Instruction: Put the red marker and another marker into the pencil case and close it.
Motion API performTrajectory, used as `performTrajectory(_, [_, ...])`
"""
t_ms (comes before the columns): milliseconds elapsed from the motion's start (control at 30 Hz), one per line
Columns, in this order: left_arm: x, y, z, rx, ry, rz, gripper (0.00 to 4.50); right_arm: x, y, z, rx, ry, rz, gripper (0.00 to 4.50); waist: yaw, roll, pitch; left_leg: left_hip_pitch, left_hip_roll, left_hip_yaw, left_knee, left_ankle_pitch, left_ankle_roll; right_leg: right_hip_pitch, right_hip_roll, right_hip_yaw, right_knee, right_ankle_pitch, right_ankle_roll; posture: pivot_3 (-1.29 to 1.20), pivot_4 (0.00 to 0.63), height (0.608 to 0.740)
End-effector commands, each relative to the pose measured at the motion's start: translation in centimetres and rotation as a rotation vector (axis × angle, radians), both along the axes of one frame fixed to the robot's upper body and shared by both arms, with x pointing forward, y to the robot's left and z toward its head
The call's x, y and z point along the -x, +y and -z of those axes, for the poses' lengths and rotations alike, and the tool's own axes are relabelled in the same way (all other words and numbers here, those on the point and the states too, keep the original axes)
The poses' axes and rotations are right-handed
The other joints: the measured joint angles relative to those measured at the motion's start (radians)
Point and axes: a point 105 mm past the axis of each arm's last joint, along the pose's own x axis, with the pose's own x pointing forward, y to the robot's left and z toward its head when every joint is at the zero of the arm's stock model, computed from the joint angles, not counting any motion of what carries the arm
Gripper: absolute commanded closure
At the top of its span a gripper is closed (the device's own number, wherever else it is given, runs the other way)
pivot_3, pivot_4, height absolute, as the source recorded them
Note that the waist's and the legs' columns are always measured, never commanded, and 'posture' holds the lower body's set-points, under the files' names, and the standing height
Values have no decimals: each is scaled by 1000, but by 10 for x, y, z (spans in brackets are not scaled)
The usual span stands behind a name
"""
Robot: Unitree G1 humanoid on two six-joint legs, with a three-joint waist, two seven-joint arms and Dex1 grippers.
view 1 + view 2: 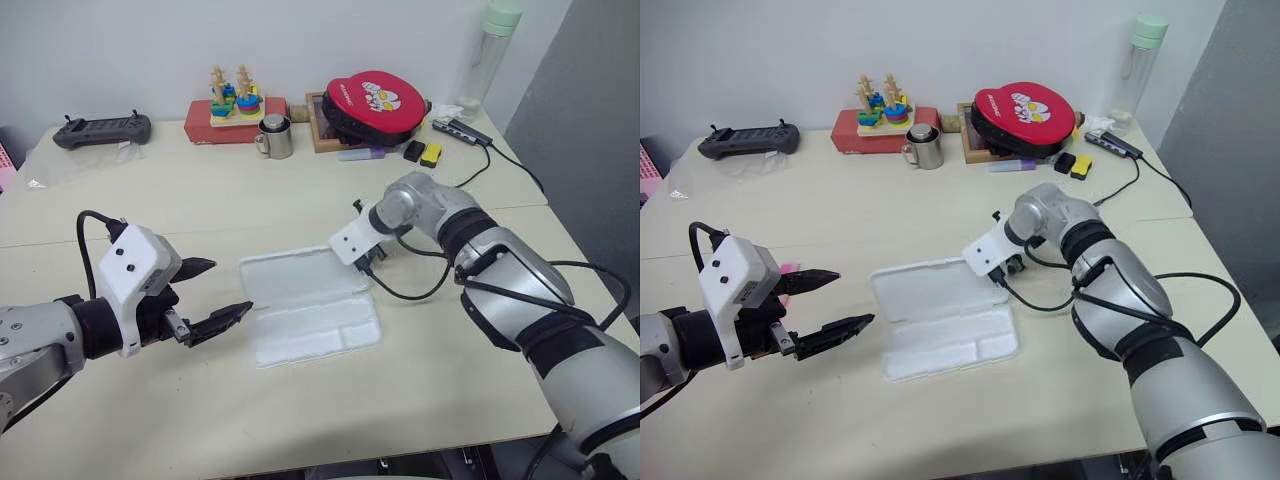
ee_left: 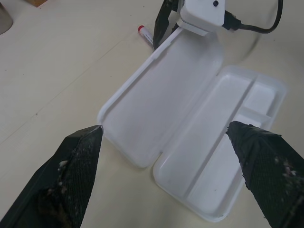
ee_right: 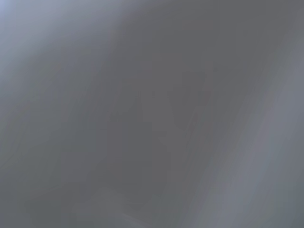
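Left wrist view has the clearest look: the pencil case (image 2: 167, 93) lies fully open on the table (image 1: 200, 200), lid flat on the far side, divided tray (image 2: 223, 156) on the near side, nothing in it yet. The red marker (image 2: 143, 32) lies on the table just beyond the lid's far edge, near its right corner; one red end shows. The right gripper (image 1: 367, 266) is angled down right on top of it, so I read this as the pick. It's nearly shut and still closing; cannot tell from here whether it has the marker. The left gripper (image 1: 230, 288) hovers wide open and empty, just off the case's left end and apart from it, probably parked ready to steady the case or shut the lid later. A pink sliver (image 1: 788, 268) peeks out behind it in the right eye view. It could be the highlighter, can't confirm. In the way: the lid sits between marker and tray, so the marker has to be carried over it, and the right arm's black cable (image 1: 410, 292) loops onto the table just beside the tray's right end. The rest is well apart along the back edge: black controller (image 1: 100, 130), stacking toy (image 1: 237, 95), metal mug (image 1: 276, 138), red pouch (image 1: 375, 103), purple marker (image 1: 360, 154), bottle (image 1: 490, 60).
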Motion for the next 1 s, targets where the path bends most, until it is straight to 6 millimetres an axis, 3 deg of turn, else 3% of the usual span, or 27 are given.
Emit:
performTrajectory(33, [1, -3, -3, 0, -17, 13, 0, -1, 6, -5, 2, -27, -17, 4183, 0, 0, 0, 0, 0, 0, 0, 0, 0, 0, 0, 0, 0, 0, 0, 0, 150, 740])
performTrajectory(267, [1, -2, -1, 3, -14, 6, 0, -4, 13, -23, -82, -32, 16, 4191, -1, 0, 0, 1, 2, 0, 0, 0, 0, 0, 2, 1, 0, 1, -1, 0, 150, 740])
performTrajectory(500, [-2, -3, -2, 7, -19, 16, 0, -3, 10, -22, -77, -18, 14, 4191, 0, 0, 0, 0, 2, 1, 0, 0, 0, 0, 3, 2, 0, 1, -1, 0, 150, 740])
performTrajectory(1000, [-4, -6, -1, 21, -17, 30, 0, -5, 6, -75, -193, -21, 22, 4191, 0, 0, 0, 0, 4, 2, 0, 0, 0, -1, 5, 3, 0, 1, -1, 0, 150, 740])
